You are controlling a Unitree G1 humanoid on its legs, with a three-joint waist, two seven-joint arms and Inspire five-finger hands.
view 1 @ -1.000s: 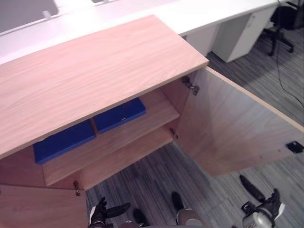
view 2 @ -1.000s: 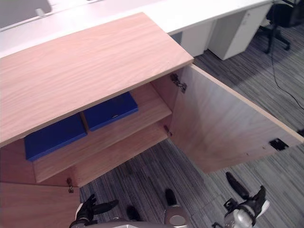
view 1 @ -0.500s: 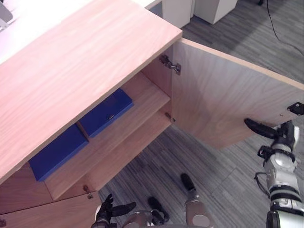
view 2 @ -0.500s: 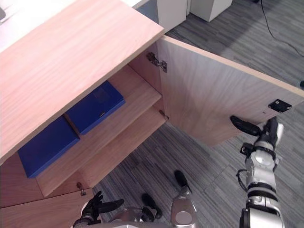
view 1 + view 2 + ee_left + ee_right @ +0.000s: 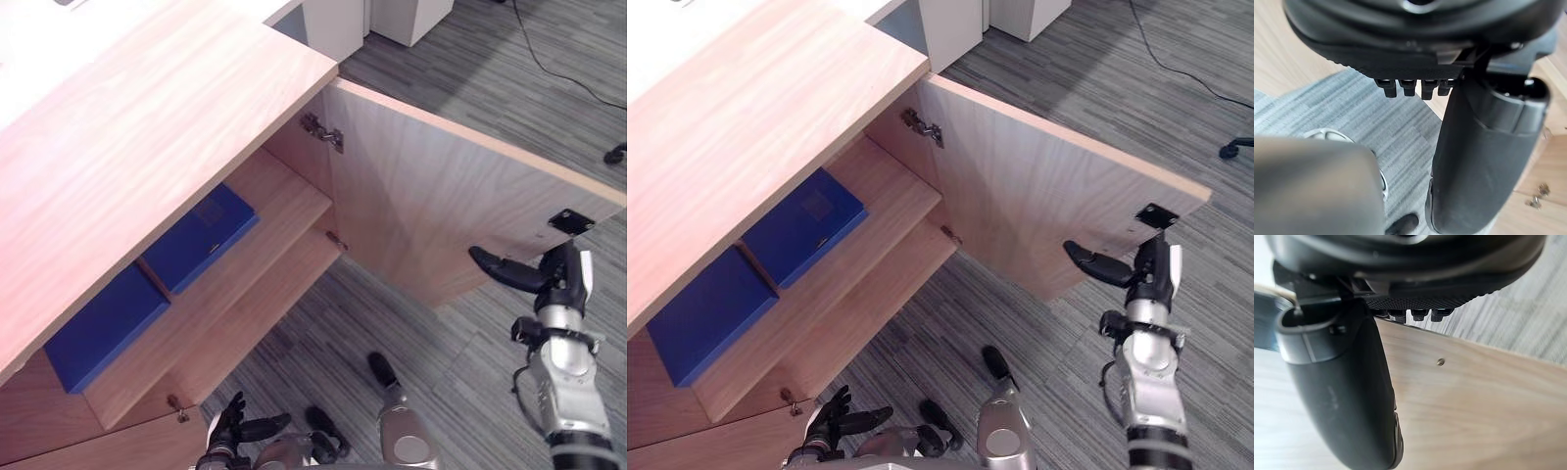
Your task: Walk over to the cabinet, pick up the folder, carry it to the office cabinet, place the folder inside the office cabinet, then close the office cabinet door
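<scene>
The wooden office cabinet (image 5: pixel 147 127) stands with its right door (image 5: pixel 441 206) swung wide. Two blue folders lie flat on its upper shelf, one (image 5: pixel 201 235) further right and one (image 5: pixel 103 328) to the left, split by a thin divider. My right hand (image 5: pixel 554 279) is raised and open by the door's free edge, just below the black latch plate (image 5: pixel 570 220), thumb stretched toward the inner face; that face (image 5: pixel 1474 406) fills the background of the right wrist view. My left hand (image 5: pixel 235 429) hangs low and open, holding nothing, over the floor by the left door's corner.
The cabinet's left door (image 5: pixel 88 455) is also open at the lower left. A lower shelf (image 5: pixel 255 313) is bare. White drawer units (image 5: pixel 338 24) stand behind the cabinet. Grey striped carpet (image 5: pixel 470 78) stretches to the right, with a chair's caster (image 5: pixel 617 154) at the edge.
The camera has swung right and down. My right hand has come up from the lower right corner to the free edge of the open door. The folders have not moved.
</scene>
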